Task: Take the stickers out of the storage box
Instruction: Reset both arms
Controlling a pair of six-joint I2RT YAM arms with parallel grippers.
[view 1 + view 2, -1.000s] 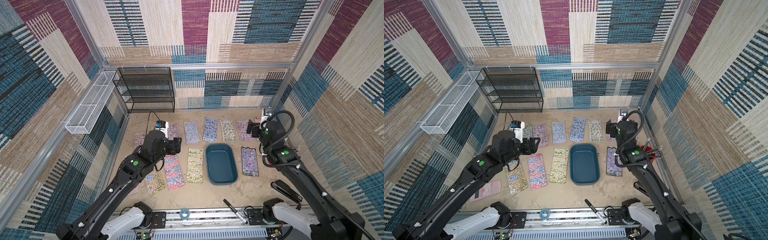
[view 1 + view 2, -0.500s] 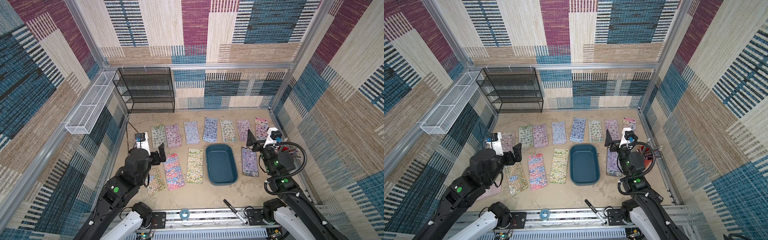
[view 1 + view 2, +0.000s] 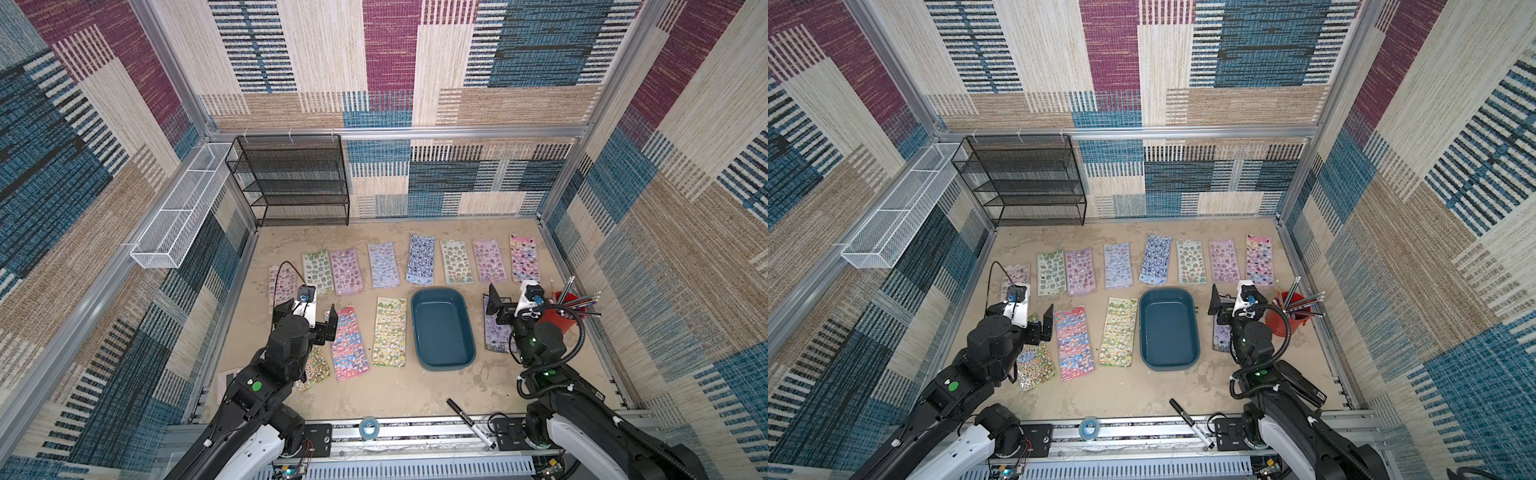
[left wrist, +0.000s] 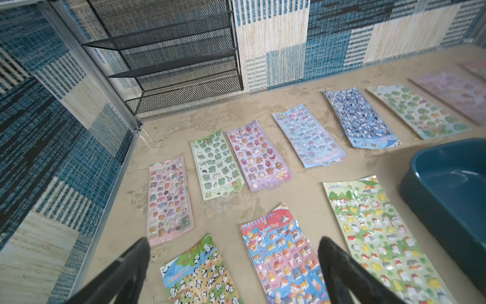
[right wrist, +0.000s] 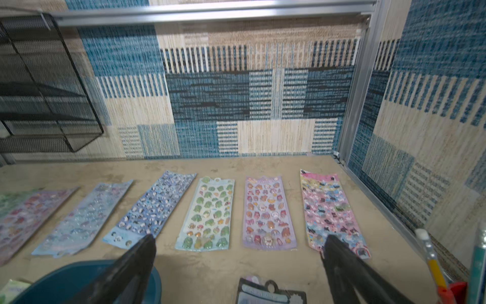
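The stickers [image 3: 390, 330] lie flat on the table by the empty box [image 3: 443, 332], so if your left gripper [image 4: 234, 242] or right gripper [image 5: 238, 239], both spread wide and empty, swings low, it could shove one or tip the pencil cup [image 3: 565, 316].

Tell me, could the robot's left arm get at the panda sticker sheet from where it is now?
Probably yes. The left tool hangs open well above the table, near the panda sheet, which lies flat with nothing on top of it. Pinching up so thin a sheet may be tricky, though.
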